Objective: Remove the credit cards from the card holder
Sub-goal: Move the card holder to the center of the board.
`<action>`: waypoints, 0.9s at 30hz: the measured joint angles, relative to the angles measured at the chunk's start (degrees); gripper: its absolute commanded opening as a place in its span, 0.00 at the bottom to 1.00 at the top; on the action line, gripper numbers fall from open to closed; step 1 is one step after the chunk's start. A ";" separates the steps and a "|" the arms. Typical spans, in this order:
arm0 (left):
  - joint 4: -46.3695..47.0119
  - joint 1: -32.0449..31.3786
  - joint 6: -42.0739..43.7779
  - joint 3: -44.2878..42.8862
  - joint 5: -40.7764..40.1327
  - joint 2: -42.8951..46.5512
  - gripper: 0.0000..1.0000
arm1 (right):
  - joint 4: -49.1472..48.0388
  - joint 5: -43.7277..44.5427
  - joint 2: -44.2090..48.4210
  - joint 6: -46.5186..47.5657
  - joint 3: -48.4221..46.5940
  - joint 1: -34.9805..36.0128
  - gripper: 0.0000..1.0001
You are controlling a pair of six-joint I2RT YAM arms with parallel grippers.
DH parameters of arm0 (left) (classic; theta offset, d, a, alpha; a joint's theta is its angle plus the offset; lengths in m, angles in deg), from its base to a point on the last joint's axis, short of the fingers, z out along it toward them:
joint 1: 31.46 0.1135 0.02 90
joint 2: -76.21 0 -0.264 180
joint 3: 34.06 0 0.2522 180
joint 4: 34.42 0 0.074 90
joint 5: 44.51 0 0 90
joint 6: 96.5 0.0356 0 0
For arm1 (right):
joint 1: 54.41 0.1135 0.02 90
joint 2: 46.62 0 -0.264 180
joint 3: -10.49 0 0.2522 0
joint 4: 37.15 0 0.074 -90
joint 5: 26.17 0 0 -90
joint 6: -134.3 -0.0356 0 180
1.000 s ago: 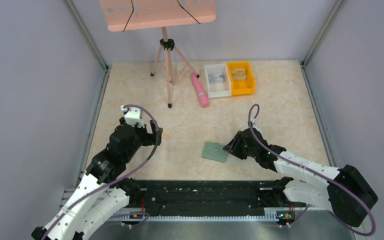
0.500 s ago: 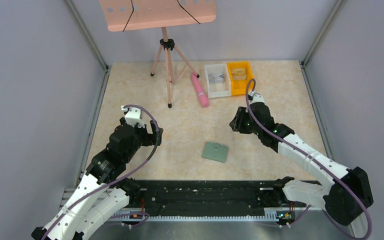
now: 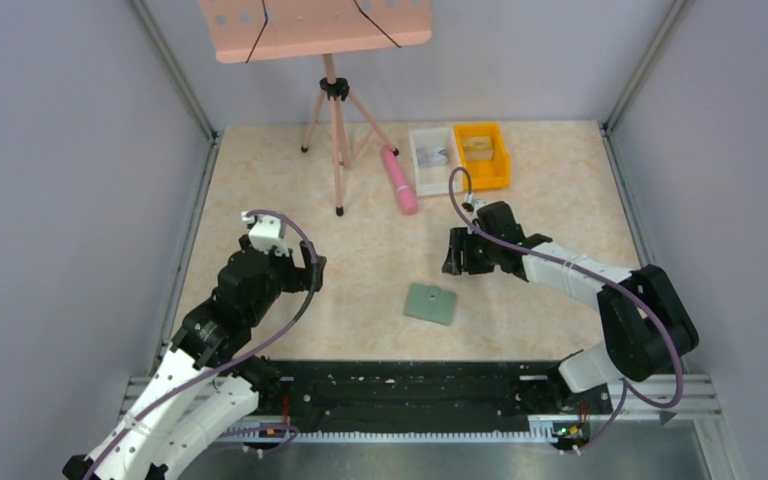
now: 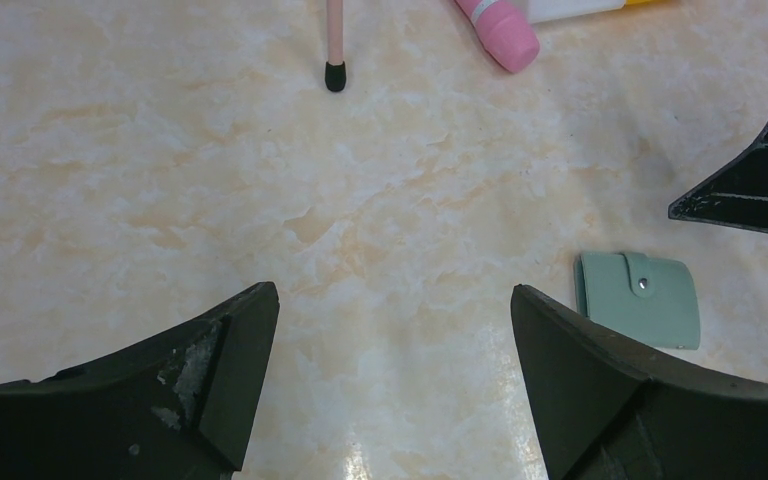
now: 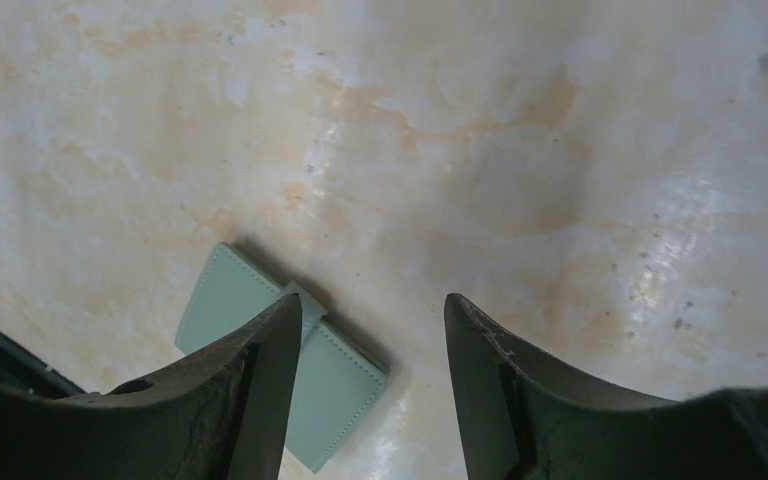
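The card holder [image 3: 430,303] is a small sage-green wallet, folded shut with its snap tab closed, flat on the table's middle. It also shows in the left wrist view [image 4: 642,298] and the right wrist view [image 5: 222,300]. No credit cards are visible. My right gripper [image 3: 457,252] hovers just behind and right of the holder, open and empty; its gap [image 5: 372,330] is above bare table beside the holder. My left gripper [image 3: 305,270] is open and empty, well left of the holder [image 4: 390,330].
A pink tripod stand [image 3: 332,120] with a pink board stands at the back. A pink tube [image 3: 398,180] lies by a white bin [image 3: 434,160] and an orange bin [image 3: 482,155] at the back. Grey walls enclose the table.
My right arm lifted away from the holder's right edge, swung back toward the bins, then came left to hover behind the holder. The left arm and the holder have not moved.
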 measured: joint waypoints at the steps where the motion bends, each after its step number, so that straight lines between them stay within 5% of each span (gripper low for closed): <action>1: 0.00 0.00 -0.02 0.00 -0.02 0.02 0.91 | -0.94 -1.55 -0.02 0.02 0.07 0.00 0.56; 12: 0.00 0.00 0.00 0.00 0.02 -0.74 0.91 | -9.51 -13.44 -1.31 -1.53 5.62 0.24 0.57; 27: 0.00 0.00 0.17 0.00 -0.02 -1.49 0.91 | -7.50 -12.46 2.40 -4.87 9.20 8.37 0.55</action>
